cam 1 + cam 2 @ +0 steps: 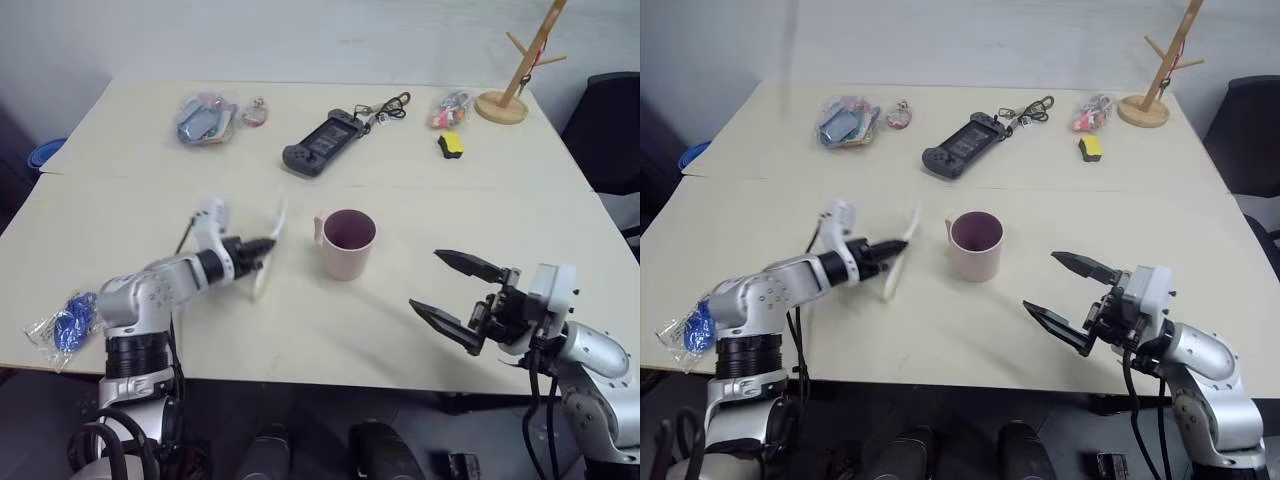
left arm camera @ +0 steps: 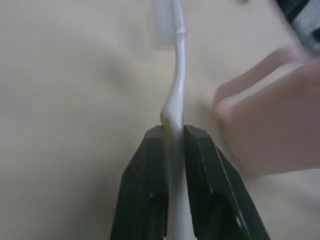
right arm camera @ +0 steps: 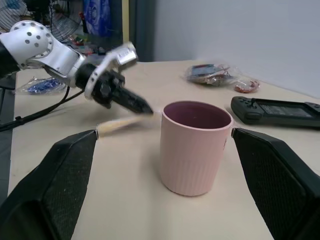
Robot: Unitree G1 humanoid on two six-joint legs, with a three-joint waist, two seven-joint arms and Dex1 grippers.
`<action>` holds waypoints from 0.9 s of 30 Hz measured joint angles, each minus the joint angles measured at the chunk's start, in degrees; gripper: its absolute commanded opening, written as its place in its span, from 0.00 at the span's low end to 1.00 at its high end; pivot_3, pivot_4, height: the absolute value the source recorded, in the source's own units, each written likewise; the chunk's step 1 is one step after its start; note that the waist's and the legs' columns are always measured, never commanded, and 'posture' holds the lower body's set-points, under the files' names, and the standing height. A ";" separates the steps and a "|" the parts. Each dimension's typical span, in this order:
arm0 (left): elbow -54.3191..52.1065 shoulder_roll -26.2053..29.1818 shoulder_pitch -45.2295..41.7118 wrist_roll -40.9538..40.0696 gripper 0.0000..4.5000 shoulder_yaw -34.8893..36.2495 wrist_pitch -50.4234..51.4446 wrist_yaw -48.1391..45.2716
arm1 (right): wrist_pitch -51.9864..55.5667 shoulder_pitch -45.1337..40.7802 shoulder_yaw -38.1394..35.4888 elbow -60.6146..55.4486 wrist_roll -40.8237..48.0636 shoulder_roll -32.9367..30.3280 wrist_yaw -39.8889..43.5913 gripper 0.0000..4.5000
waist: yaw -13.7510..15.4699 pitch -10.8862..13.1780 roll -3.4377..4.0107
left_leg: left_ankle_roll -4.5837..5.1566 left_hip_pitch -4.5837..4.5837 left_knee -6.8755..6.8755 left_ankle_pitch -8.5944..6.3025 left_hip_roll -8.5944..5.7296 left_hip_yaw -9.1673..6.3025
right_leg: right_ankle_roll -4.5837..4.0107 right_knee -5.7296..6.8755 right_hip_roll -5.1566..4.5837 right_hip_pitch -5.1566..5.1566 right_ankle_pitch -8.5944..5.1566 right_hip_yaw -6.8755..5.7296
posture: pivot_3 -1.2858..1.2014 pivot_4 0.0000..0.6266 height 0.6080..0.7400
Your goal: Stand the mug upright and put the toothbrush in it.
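The left gripper (image 1: 268, 247) has its jaws clenched on the toothbrush (image 1: 270, 252), pinching the handle partway along so both ends stick out past the jaws. That mid-handle hold looks chosen to leave one end free to tip into a cup. The brush appears lifted clear of the desk (image 1: 120, 210), though blur makes its exact tilt hard to read.

Just beyond these jaws, on the side toward the other arm, the mug (image 1: 346, 243) stands upright on the desk, mouth up, handle facing the brush. The uprighting seems done; the brush is near the mug but not yet over its rim.

The right gripper (image 1: 452, 290) hangs with jaws spread wide and empty, aimed at the mug from the far side, well apart from it, perhaps ready to steady it.
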 measured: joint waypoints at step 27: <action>38.91 -21.69 -17.17 7.10 0.78 -9.98 -57.67 -32.86 | -14.93 11.16 -4.43 0.56 -5.80 8.46 -5.67 1.00 | -0.61 0.04 -0.07 | 0.24 0.05 -0.02 -0.04 -0.08 0.38 | 0.30 -0.25 0.09 0.07 0.17 0.03 | 0.52 0.24 1.00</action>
